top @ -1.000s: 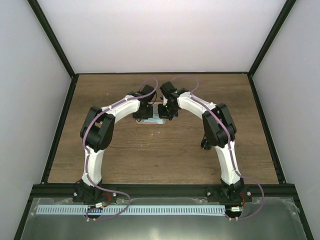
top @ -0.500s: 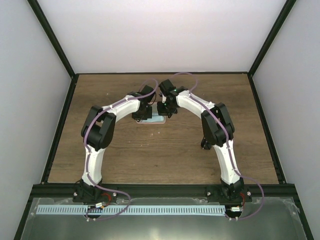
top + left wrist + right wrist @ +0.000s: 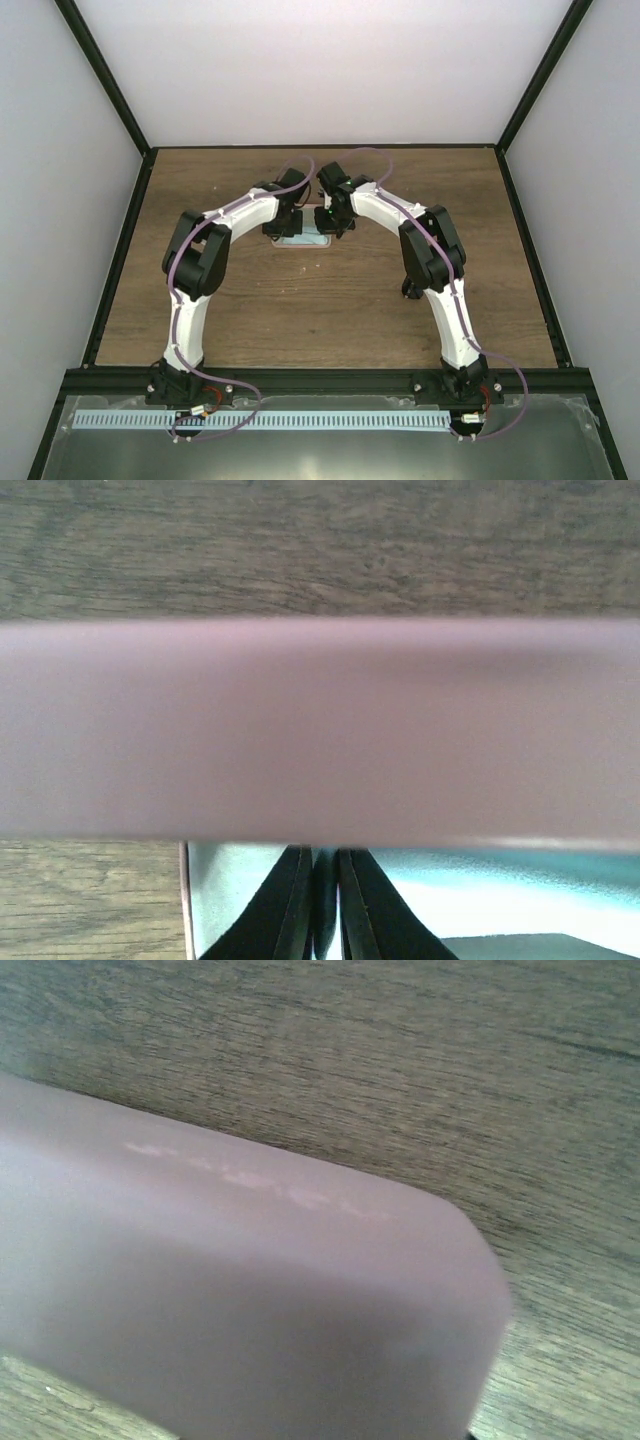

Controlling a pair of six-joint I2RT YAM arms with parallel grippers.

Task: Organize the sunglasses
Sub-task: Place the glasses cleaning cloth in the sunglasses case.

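Observation:
The pink case (image 3: 305,241) lies at the middle of the wooden table, with both grippers meeting over it. In the left wrist view its blurred pink lid (image 3: 320,730) spans the frame. Below that lid my left gripper (image 3: 325,855) shows its black fingers (image 3: 285,910) almost together, their tips hidden behind the lid's edge. Light blue cloth (image 3: 500,900) lies beneath them inside the case. The pink case (image 3: 250,1310) fills the right wrist view and hides that gripper's fingers. From above, my right gripper (image 3: 332,220) sits at the case's right end. The sunglasses are partly hidden under my right arm.
Brown wooden table (image 3: 300,310) with black edge rails and white walls on three sides. Both arms arch inward from their bases at the near edge.
Both wrists have shifted slightly to the left above the case. The case has stayed in place.

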